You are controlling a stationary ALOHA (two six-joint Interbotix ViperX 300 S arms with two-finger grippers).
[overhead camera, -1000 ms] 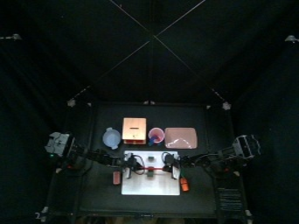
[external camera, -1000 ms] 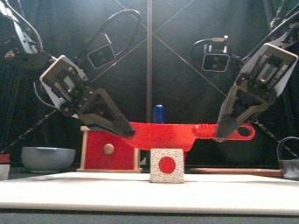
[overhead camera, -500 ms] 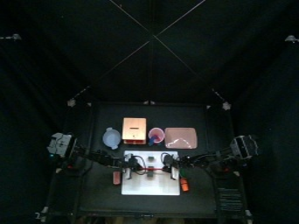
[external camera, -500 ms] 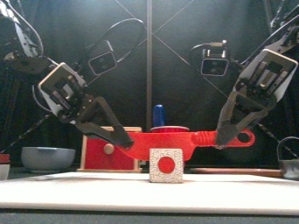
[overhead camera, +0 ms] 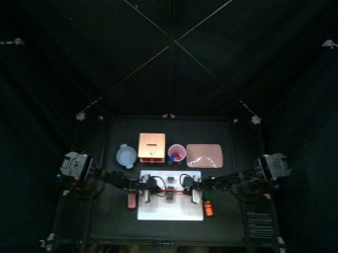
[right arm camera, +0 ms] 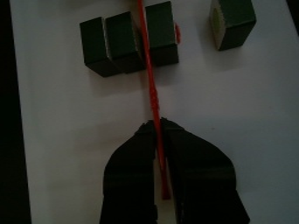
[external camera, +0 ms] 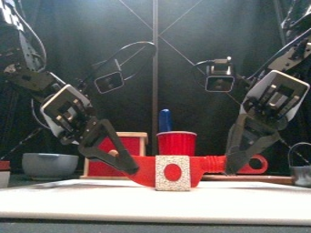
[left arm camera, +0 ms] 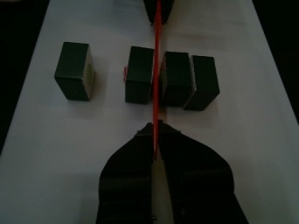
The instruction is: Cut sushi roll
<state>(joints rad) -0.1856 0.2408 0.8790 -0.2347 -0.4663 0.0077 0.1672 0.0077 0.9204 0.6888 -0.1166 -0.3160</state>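
Left gripper (external camera: 122, 166) clamped on one end of red knife (left arm camera: 156, 83); blade low across sushi roll (left arm camera: 163, 80) on white board (external camera: 145, 196), between cut pieces; one piece (left arm camera: 79, 69) lies apart. Right gripper (external camera: 234, 162) clamped on knife's other end, handle side

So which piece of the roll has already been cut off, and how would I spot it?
Look at the white board at the table's front, under both grippers. In the left wrist view four dark pieces stand in a row on it: the cut-off piece stands alone with bare board around it, while the other three huddle together with the red knife lying across them.
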